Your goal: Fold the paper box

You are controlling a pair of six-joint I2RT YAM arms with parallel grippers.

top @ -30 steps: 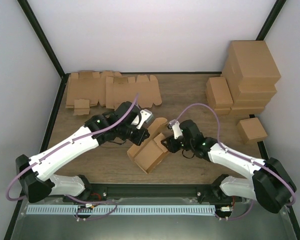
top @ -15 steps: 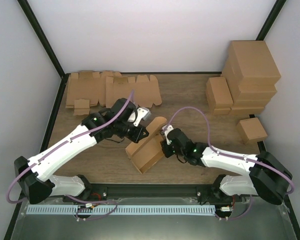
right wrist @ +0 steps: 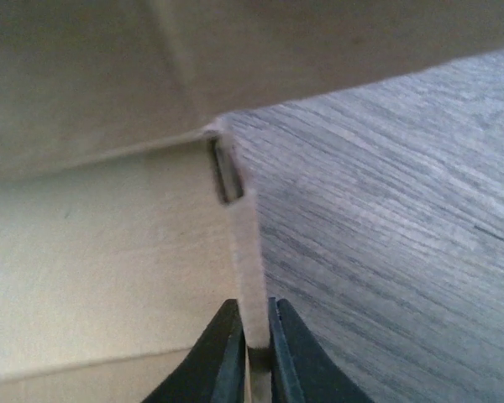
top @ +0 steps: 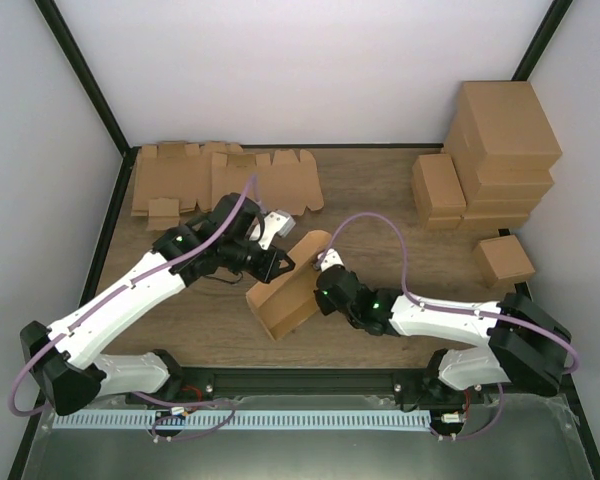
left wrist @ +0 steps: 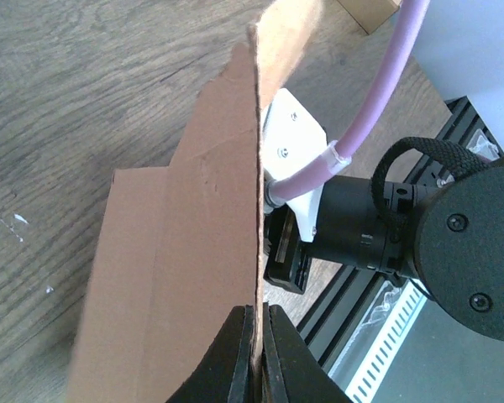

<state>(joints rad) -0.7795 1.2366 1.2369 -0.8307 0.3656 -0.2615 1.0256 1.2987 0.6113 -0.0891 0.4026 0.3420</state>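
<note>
From above, the paper box (top: 283, 292) sits partly folded near the middle of the worktop (top: 380, 200), towards its near edge, lying slantwise with one long panel raised and a rounded flap pointing to the far side. The left gripper (top: 279, 264) meets the box's left upper edge and the right gripper (top: 323, 286) meets its right side, so the box lies between the two. Flat cardboard blanks (top: 225, 180) lie along the far edge by the far left corner. A stack of closed cartons (top: 500, 150) fills the far right corner, with a small carton (top: 503, 260) at the right edge just in front of it. In the left wrist view, the left gripper (left wrist: 255, 327) is closed narrowly on the thin edge of an upright panel of the box, which runs straight up the frame; beyond it the right arm (left wrist: 454, 243) and its purple cable (left wrist: 378, 101) are close on the other side. In the right wrist view, the right gripper (right wrist: 251, 323) pinches a narrow cardboard edge of the box just below a small slot (right wrist: 227, 175), with bare wood to the right.
</note>
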